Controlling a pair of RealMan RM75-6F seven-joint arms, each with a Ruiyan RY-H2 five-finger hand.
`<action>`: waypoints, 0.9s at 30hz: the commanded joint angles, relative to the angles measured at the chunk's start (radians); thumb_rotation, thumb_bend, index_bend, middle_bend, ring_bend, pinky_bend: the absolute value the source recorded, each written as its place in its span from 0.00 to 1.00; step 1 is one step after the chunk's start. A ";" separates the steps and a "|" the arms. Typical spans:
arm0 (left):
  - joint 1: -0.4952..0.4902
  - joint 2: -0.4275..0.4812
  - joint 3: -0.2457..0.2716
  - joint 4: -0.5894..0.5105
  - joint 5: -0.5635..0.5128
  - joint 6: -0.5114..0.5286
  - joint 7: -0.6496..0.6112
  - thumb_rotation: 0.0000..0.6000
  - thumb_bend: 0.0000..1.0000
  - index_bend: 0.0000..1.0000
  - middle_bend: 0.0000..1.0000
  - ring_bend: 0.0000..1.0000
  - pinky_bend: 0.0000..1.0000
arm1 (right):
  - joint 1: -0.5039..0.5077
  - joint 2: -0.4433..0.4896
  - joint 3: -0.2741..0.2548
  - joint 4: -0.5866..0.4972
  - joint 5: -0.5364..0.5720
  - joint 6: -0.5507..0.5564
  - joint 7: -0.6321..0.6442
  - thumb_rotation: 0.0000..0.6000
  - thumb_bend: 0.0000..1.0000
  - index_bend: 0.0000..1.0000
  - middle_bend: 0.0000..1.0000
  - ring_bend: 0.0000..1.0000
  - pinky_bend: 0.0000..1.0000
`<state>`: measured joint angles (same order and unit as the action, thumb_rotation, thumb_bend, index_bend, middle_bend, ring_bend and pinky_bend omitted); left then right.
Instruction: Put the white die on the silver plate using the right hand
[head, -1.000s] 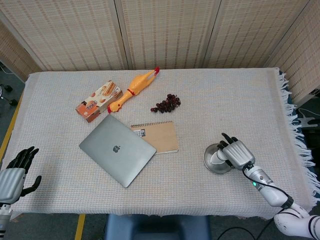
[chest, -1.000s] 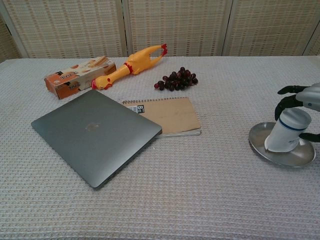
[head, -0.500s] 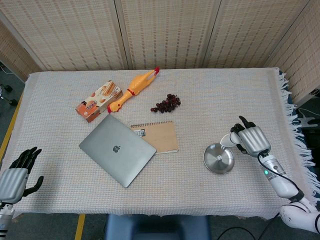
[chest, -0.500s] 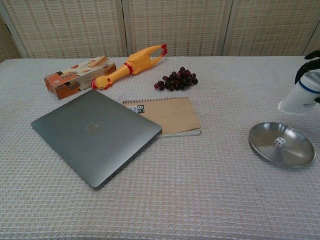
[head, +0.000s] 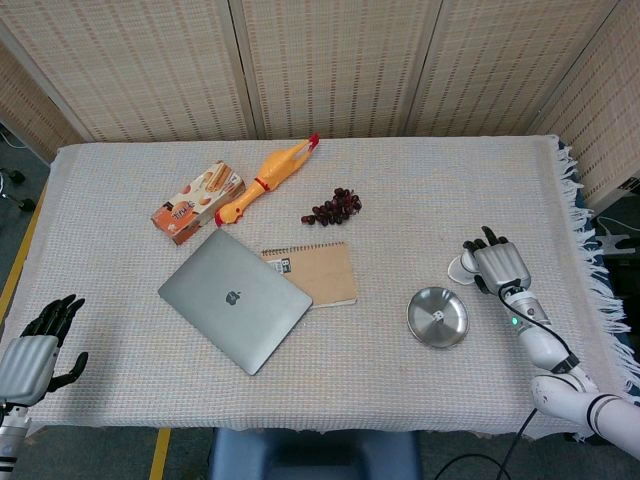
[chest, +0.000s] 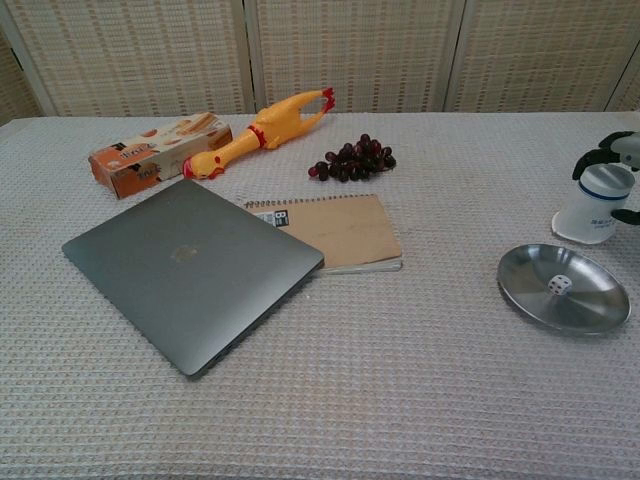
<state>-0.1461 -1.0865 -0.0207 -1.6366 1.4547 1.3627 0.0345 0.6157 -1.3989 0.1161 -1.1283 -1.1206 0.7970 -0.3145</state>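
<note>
While your right hand (head: 497, 266) holds the white cup (chest: 592, 204) upside down, its fingers (chest: 594, 158) wrapped round the cup's top, the rim sits on the surface (head: 420, 180) just behind the silver plate (chest: 529, 287). Your white die (chest: 558, 285) lies inside the plate, near its middle, apart from the cup. Your left hand (head: 30, 349) hangs at the near left edge of the surface, fingers (head: 58, 312) spread and holding nothing.
</note>
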 joint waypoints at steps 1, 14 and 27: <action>0.000 0.000 0.000 -0.002 0.002 0.002 0.002 1.00 0.41 0.00 0.00 0.00 0.21 | -0.005 0.011 -0.002 -0.012 0.009 0.000 -0.004 1.00 0.32 0.01 0.15 0.01 0.24; 0.011 -0.004 -0.011 0.016 -0.002 0.034 -0.003 1.00 0.41 0.00 0.00 0.00 0.17 | -0.229 0.167 -0.005 -0.312 -0.272 0.532 0.235 0.85 0.32 0.00 0.00 0.00 0.07; 0.034 0.029 -0.022 -0.017 -0.029 0.066 0.010 1.00 0.41 0.00 0.00 0.00 0.06 | -0.565 0.198 -0.117 -0.336 -0.361 0.926 0.272 0.74 0.29 0.00 0.00 0.00 0.00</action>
<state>-0.1129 -1.0579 -0.0425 -1.6537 1.4257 1.4281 0.0445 0.1086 -1.2316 0.0242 -1.4267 -1.4351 1.6923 -0.1048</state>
